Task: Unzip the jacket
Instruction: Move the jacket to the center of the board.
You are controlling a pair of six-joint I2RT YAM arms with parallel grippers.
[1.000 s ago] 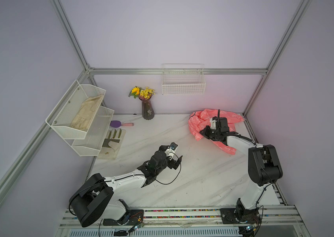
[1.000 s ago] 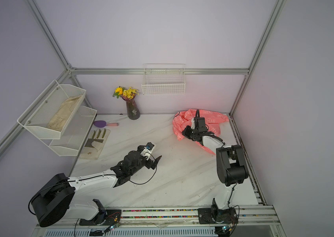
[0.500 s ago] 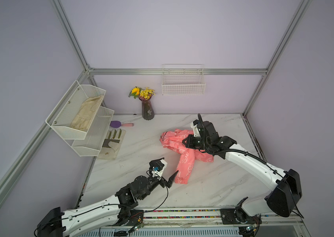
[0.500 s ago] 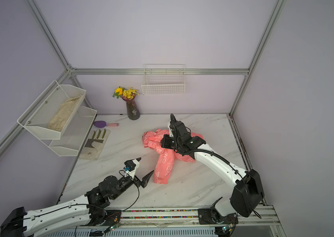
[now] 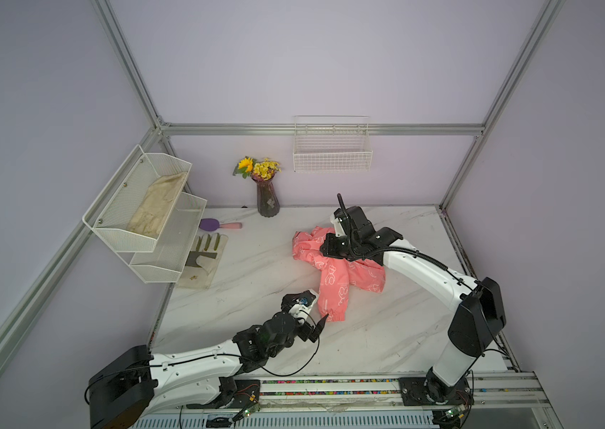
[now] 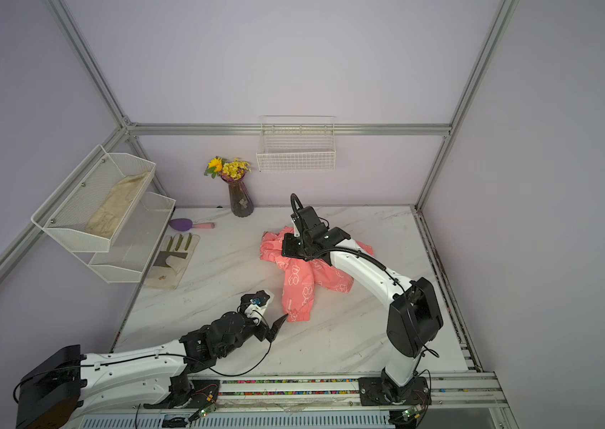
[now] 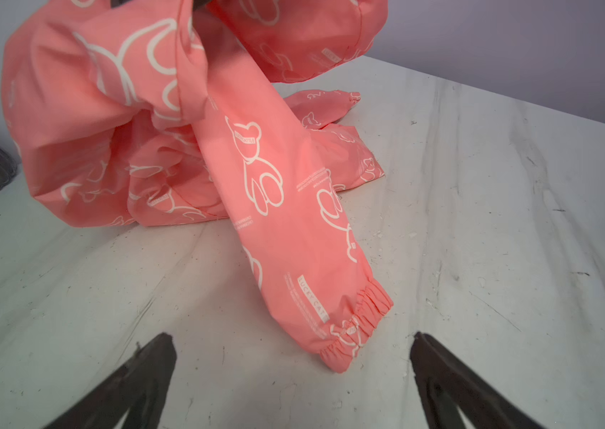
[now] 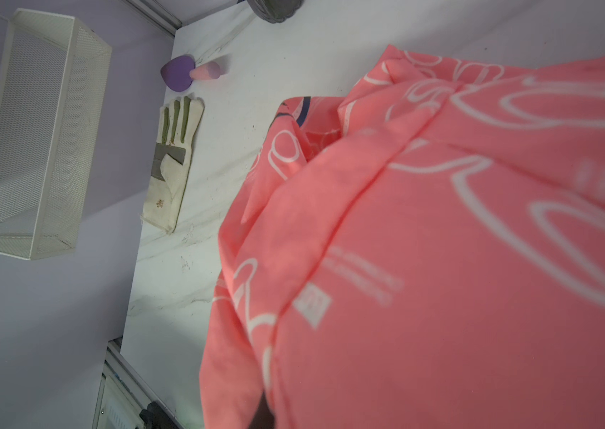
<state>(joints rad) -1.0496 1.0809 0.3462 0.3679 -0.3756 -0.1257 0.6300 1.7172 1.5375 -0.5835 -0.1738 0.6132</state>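
Note:
The coral-pink jacket [image 5: 334, 282] [image 6: 295, 278] lies bunched in the middle of the marble table in both top views. Its upper part is lifted by my right gripper [image 5: 325, 248] [image 6: 286, 249], which is shut on the jacket's fabric; the fingers are buried in the cloth [image 8: 442, 241]. One sleeve trails toward the front. Its elastic cuff [image 7: 353, 334] lies just ahead of my left gripper [image 7: 293, 340] [image 5: 317, 309], which is open, low over the table and holds nothing. The zipper is hidden in the folds.
A grey-white work glove [image 5: 204, 260] and a purple brush [image 5: 215, 224] lie at the left. White mesh shelves [image 5: 167, 267] on the left wall hold a beige cloth [image 5: 157, 208]. A vase of flowers [image 5: 268, 200] stands at the back, to the left of a wire basket [image 5: 332, 148].
My right gripper has carried the jacket from the back right corner to the table's middle. My left arm has drawn back toward the front, low near the sleeve cuff.

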